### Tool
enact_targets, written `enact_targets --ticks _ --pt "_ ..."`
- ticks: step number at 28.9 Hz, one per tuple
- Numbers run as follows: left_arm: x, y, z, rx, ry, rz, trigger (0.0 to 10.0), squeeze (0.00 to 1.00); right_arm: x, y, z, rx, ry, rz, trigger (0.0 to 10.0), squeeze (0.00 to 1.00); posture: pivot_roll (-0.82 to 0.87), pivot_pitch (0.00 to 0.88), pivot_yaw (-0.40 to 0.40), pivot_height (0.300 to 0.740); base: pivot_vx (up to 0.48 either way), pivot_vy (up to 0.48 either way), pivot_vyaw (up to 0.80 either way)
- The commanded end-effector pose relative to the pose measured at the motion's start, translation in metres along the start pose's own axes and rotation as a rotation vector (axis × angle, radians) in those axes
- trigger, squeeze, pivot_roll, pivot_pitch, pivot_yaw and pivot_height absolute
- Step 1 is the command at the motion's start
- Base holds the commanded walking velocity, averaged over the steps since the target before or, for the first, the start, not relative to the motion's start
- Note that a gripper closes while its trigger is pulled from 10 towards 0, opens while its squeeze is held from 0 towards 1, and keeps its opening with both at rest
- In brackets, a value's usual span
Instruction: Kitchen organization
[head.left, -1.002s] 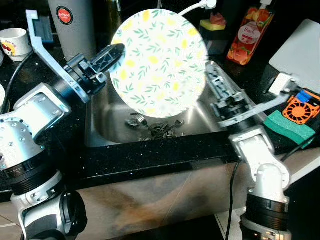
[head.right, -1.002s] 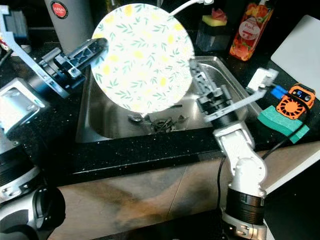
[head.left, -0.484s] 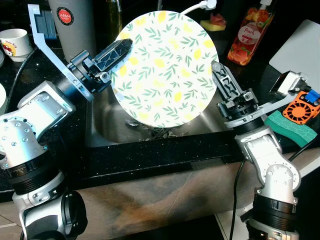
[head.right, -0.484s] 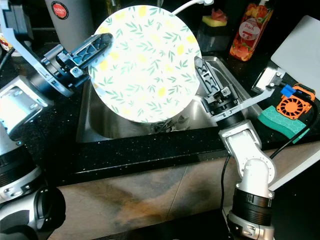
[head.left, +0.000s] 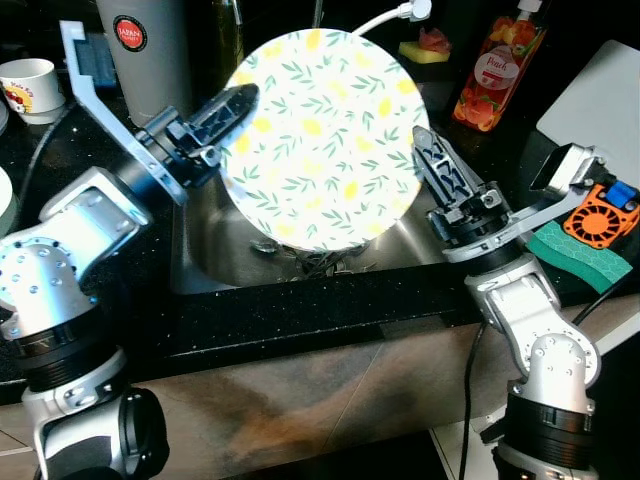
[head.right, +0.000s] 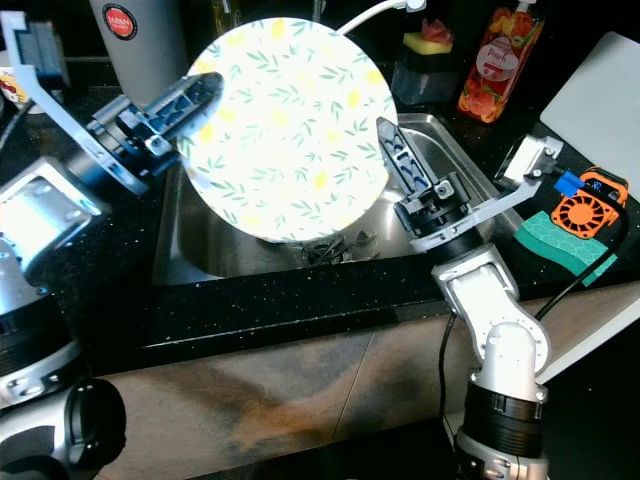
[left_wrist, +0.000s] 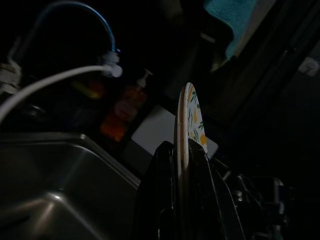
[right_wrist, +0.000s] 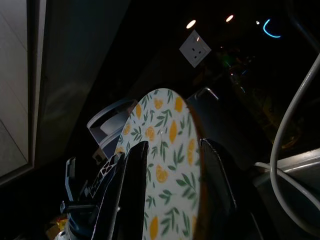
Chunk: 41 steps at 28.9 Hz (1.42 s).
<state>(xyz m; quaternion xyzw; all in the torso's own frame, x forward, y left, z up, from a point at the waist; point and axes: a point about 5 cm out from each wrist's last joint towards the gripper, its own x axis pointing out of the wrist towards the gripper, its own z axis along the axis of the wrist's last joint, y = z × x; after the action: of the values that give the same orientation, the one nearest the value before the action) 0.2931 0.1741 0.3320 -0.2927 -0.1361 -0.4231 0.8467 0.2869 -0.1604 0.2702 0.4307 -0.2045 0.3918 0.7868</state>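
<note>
- Plate (head.left: 322, 135) with yellow lemons and green leaves stands up on its edge in the air, over the sink (head.left: 205, 235).
- Left gripper (head.left: 235, 106) pinches the plate's left rim. In the left wrist view the rim (left_wrist: 181, 130) sits tight between the two black fingers (left_wrist: 157, 195).
- Right gripper (head.left: 432, 160) is at the plate's right rim. In the right wrist view one finger (right_wrist: 132, 185) is on each side of the plate, spread a little, and I cannot tell if they press it.
- Forks (head.left: 318, 262) and other small things lie at the bottom of the sink, under the plate.
- Tall silver can (head.left: 145, 50) stands far left on the black bench (head.left: 300, 310). Its round red label (head.left: 129, 31) reads "JAPAN".
- White cup (head.left: 30, 85) with a picture stands at the far left edge.
- Orange soap bottle (head.left: 492, 65) stands far right of the sink. Its pink label has writing too small to read.
- Yellow sponge (head.left: 425, 47) sits far behind the sink.
- Green sponge (head.left: 580, 252) and a small orange fan (head.left: 598, 215) lie on the right.
</note>
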Motion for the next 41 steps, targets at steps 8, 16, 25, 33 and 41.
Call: enact_targets --ticks 8,16,25,33,41 --pt "0.002 -0.003 0.01 0.037 -0.033 -0.016 10.0 0.0 0.001 0.003 0.004 -0.004 -0.021 0.006 10.0 0.0 0.08 0.023 -0.056 0.74 0.0 0.0 0.0" --pt "0.004 -0.005 0.008 0.022 -0.03 -0.034 10.0 0.0 0.002 0.003 -0.004 0.017 0.001 0.009 10.0 0.0 0.08 0.023 -0.056 0.74 0.0 0.0 0.0" --pt "0.007 -0.006 0.004 0.005 -0.026 -0.049 10.0 0.0 0.002 0.002 -0.01 0.03 0.021 0.007 10.0 0.0 0.08 0.015 -0.055 0.74 0.0 0.0 0.0" --pt "0.007 -0.005 0.003 0.004 -0.015 -0.042 10.0 0.0 0.002 0.003 -0.012 0.036 0.029 0.015 10.0 0.0 0.08 0.013 -0.053 0.74 0.0 0.0 0.0" --pt "0.007 -0.004 0.002 0.006 -0.015 -0.045 10.0 0.0 0.002 0.002 -0.014 0.035 0.04 0.012 10.0 0.0 0.09 0.006 -0.054 0.74 0.0 0.0 0.0"
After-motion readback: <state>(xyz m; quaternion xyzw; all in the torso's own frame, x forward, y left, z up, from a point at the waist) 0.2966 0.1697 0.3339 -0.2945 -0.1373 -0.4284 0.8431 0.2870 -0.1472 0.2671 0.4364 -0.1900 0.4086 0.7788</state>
